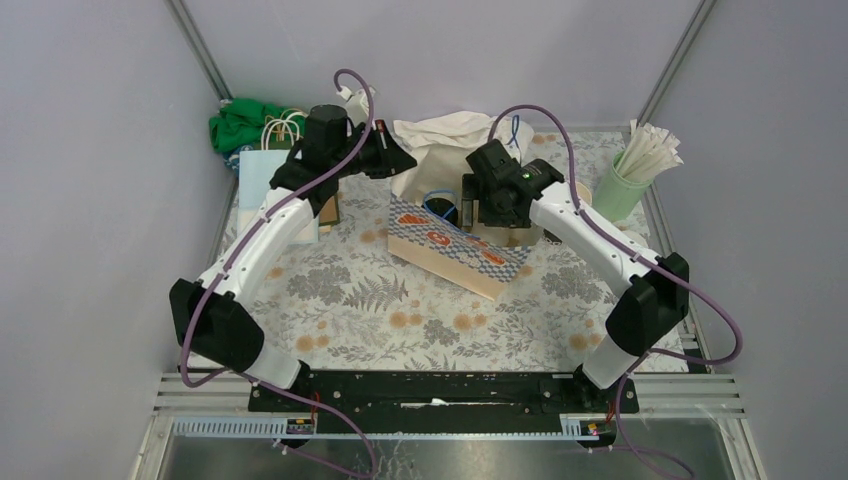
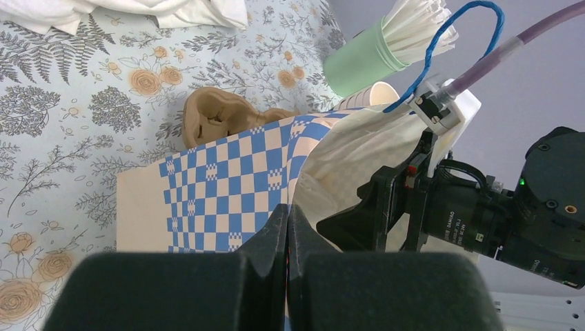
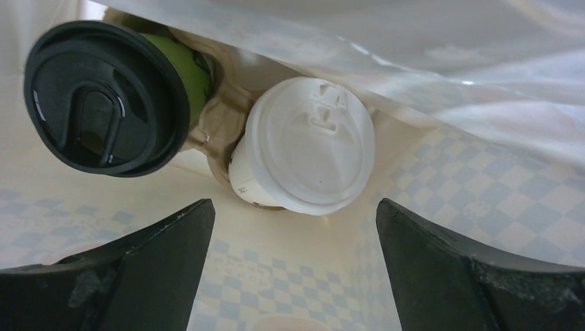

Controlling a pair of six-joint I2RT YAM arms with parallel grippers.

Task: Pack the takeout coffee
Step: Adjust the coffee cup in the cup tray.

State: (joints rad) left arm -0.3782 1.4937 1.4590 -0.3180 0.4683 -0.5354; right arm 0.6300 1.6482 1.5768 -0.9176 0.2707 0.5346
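Soft, even light is filling the booth, w/ arms [image 1: 270,230] casting only faint shadows on the tablecloth [image 1: 400,310]. Inside the bag [image 3: 448,69], glare is washing out the lining; left fingers [image 2: 172,289] are blurring in fg.

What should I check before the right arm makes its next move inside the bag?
1. The right gripper is open and holds nothing: ok.
2. The white-lidded cup has its lid on and sits in the pulp carrier: ok.
3. The black-lidded green cup has its lid on, beside it: ok.
4. The left gripper is shut on the paper bag rim, keeping the mouth open: ok, as it seems.
5. The blue bag handle appears looped over the right arm's purple cable and may snag: not ok.
6. Cups standing level: cannot tell.
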